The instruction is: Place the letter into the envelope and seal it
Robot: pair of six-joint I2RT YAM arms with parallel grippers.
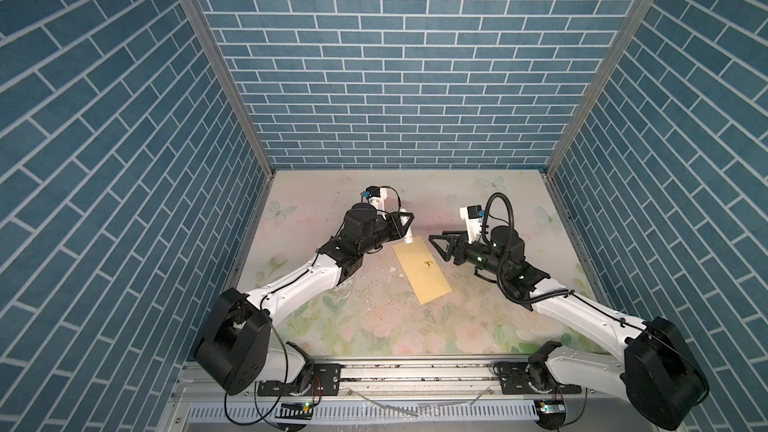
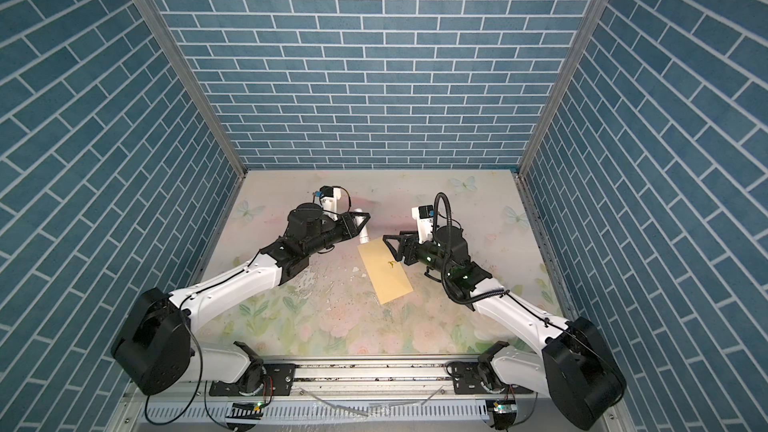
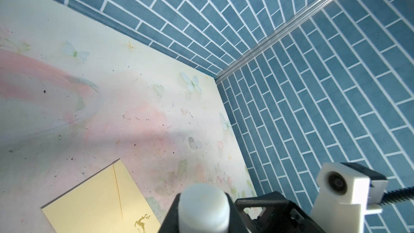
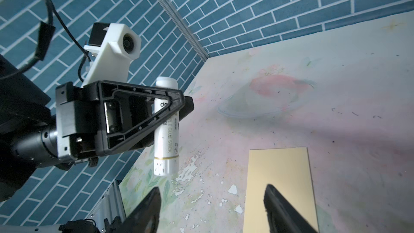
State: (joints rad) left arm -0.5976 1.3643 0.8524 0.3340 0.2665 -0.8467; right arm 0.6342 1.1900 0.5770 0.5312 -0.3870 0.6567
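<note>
Two grippers at the envelope (image 1: 422, 274), sealing stage.
Left gripper (image 1: 406, 224) clasps glue stick (image 4: 167, 140); right gripper (image 1: 438, 248) gapes wide; envelope likely needs pressing shut.

Place: a robot test booth in a lab, not a home or a shop.
Walls: three panels (image 1: 374, 76) printed with blue brick, joined by bare metal corner posts (image 1: 217, 64).
Table: a flower-and-butterfly printed top (image 1: 365, 326), scuffed and flaking.
Machines: a left arm (image 1: 291, 286) and a right arm (image 1: 582, 312), white and black, mounted on a metal rail (image 1: 415, 369) along the front edge.
Wiring: a slotted cable duct (image 1: 374, 411) below the rail.
</note>
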